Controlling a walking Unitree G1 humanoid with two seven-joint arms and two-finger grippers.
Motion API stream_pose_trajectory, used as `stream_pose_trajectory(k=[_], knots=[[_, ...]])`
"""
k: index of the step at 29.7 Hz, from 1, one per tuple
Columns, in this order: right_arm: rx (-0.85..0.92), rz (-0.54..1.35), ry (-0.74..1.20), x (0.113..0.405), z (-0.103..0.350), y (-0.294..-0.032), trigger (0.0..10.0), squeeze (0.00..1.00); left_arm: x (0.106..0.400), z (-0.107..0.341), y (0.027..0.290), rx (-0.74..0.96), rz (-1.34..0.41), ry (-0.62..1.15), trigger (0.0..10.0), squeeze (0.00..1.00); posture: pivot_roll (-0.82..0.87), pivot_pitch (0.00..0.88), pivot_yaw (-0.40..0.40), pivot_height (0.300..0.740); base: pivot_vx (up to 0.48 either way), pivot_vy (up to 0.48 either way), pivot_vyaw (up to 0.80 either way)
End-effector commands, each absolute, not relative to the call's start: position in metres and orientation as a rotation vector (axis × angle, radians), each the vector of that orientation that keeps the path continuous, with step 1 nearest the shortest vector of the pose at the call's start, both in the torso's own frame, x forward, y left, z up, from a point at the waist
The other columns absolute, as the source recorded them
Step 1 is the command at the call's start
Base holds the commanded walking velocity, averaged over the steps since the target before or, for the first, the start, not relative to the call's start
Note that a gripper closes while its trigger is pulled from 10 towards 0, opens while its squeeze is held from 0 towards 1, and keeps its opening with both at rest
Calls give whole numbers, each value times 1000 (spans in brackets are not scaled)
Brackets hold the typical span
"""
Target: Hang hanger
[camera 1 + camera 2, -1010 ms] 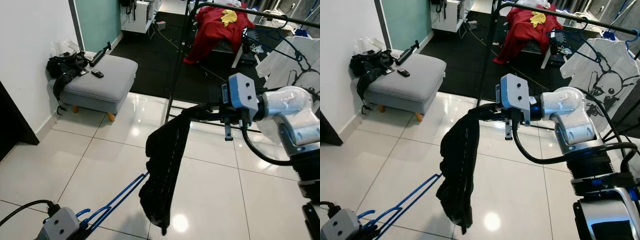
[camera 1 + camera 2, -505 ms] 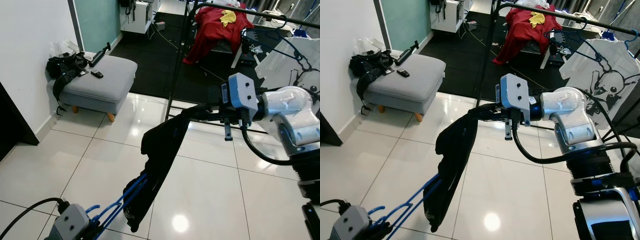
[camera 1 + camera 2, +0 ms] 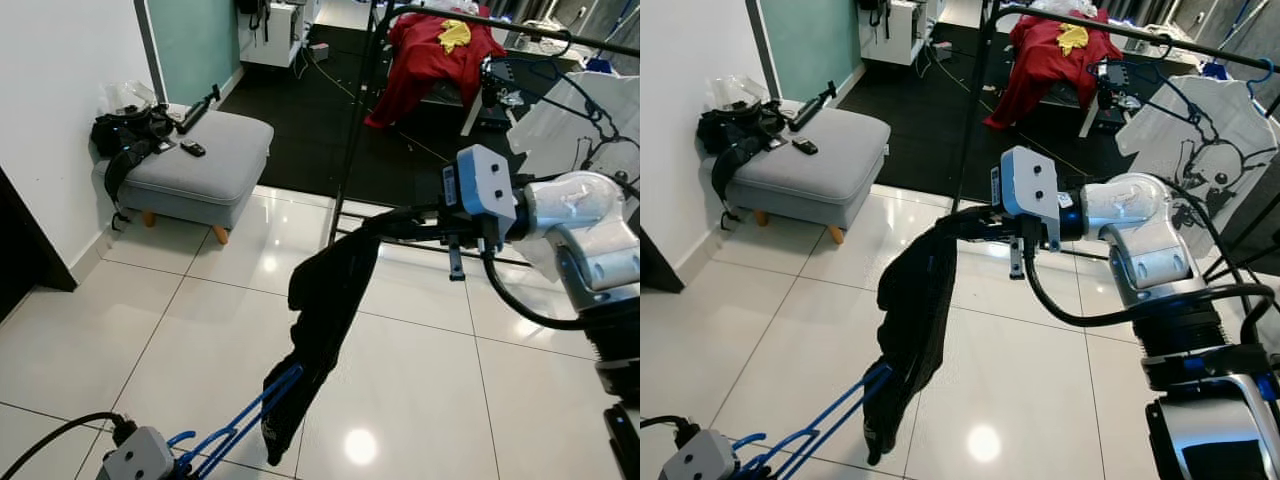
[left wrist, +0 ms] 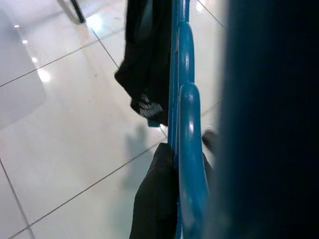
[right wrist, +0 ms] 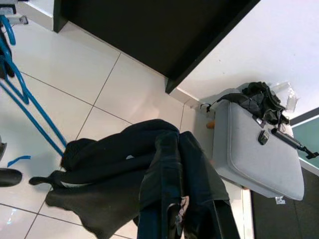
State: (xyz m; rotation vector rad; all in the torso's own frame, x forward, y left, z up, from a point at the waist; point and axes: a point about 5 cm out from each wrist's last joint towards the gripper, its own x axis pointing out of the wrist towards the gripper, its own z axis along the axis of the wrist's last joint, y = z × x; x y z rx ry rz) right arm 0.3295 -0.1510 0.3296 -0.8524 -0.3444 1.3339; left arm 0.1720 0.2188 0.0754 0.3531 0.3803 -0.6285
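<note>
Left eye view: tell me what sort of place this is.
Most likely a lived-in home, perhaps a laundry corner: glossy white tile floor, a grey ottoman by the wall, and a black clothes rack with a white shirt hanging on it.

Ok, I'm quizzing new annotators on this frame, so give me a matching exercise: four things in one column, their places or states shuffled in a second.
Things:
1. black garment
2. blue hanger
3. red cloth
4. grey footstool

Places or states:
A. standing by the white wall
B. held in the left gripper
C. hanging from the right gripper
D. draped in the background

Pairs: 1-C, 2-B, 3-D, 4-A
</note>
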Motion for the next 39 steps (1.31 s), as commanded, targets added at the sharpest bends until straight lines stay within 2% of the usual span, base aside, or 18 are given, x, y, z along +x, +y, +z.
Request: stream_pose_trajectory(k=[1, 9, 16, 17, 22, 24, 30, 31, 32, 39], knots=[[-858, 1335, -387, 327, 339, -150, 10000, 0, 175, 73, 202, 300, -642, 364, 10000, 0, -52, 127, -29, 740, 0, 0, 0], [-854, 1335, -394, 326, 341, -150, 10000, 0, 191, 72, 181, 246, -613, 325, 10000, 0, -66, 124, -27, 740, 0, 0, 0], [-840, 1325, -415, 324, 345, -150, 10000, 0, 204, 75, 169, 119, -536, 305, 10000, 0, -68, 124, -26, 740, 0, 0, 0], [-833, 1322, -425, 324, 346, -149, 10000, 0, 213, 81, 162, 30, -484, 271, 10000, 0, -73, 123, -24, 740, 0, 0, 0], [-827, 1322, -432, 325, 347, -148, 10000, 0, 229, 92, 158, -110, -366, 201, 10000, 0, -73, 124, -27, 740, 0, 0, 0], [-825, 1320, -431, 325, 347, -149, 10000, 0, 239, 102, 157, -222, -296, 149, 10000, 0, -73, 124, -29, 740, 0, 0, 0], [-824, 1315, -429, 325, 346, -149, 10000, 0, 246, 116, 154, -349, -263, 81, 10000, 0, -74, 122, -28, 740, 0, 0, 0], [-836, 1291, -432, 327, 348, -152, 10000, 0, 251, 133, 155, -462, -268, 10, 10000, 0, -76, 119, -27, 740, 0, 0, 0], [-842, 1281, -432, 327, 349, -153, 10000, 0, 252, 139, 157, -502, -267, -14, 10000, 0, -76, 119, -27, 740, 0, 0, 0], [-862, 1267, -407, 328, 341, -156, 10000, 0, 261, 156, 177, -691, -194, -94, 10000, 0, -75, 116, -26, 740, 0, 0, 0]])
